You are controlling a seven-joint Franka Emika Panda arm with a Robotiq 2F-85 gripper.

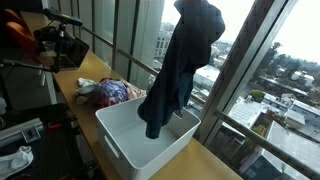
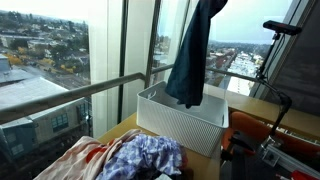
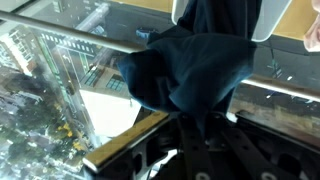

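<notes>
In an exterior view, the garment (image 1: 180, 70) is hung at frame centre, its lower end inside the bin (image 1: 120, 145). A clothes pile (image 1: 108, 92) is laid upper left of it.

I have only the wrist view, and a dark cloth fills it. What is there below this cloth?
Observer: A white bin stands below the dark garment; the garment's lower end hangs over the bin's opening.
Operator: Are other clothes near it?
Observer: Yes, a pile of clothes lies on the counter beside the bin, outside it.
Operator: How does the garment hang?
Observer: As one long drape, nearly straight down.
</notes>
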